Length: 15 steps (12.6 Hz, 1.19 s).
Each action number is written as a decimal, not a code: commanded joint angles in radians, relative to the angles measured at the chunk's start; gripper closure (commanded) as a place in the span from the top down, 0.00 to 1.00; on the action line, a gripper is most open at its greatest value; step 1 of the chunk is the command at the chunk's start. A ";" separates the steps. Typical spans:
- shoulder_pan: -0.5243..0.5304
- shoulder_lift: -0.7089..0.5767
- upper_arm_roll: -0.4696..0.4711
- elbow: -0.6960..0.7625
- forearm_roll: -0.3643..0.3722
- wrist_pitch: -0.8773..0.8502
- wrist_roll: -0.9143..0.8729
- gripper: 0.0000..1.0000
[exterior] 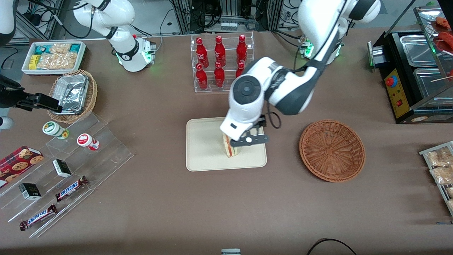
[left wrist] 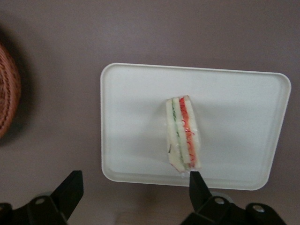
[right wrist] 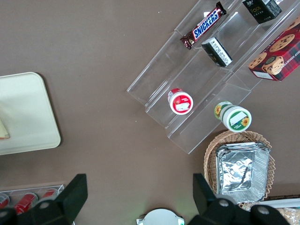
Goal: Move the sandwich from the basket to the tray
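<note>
The sandwich stands on the cream tray, near the tray's middle, with its red and green cut edge facing up. It also shows in the left wrist view, resting on the tray. The left gripper hangs high above the sandwich, open and holding nothing. In the left wrist view the gripper has its fingers spread wide. The reddish-brown basket is empty, beside the tray toward the working arm's end; its rim shows in the left wrist view.
A clear rack of red bottles stands farther from the front camera than the tray. Acrylic steps with snacks, a foil-lined tan basket and a white snack bin lie toward the parked arm's end. A black food warmer lies toward the working arm's end.
</note>
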 commanded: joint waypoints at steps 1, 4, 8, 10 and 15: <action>0.079 -0.121 -0.004 -0.163 0.006 0.017 0.132 1.00; 0.174 -0.241 -0.006 -0.295 0.003 0.020 0.298 1.00; 0.315 -0.405 -0.006 -0.449 -0.008 0.009 0.546 1.00; 0.387 -0.471 -0.006 -0.490 -0.008 -0.011 0.672 1.00; 0.467 -0.588 0.000 -0.474 0.005 -0.164 0.826 1.00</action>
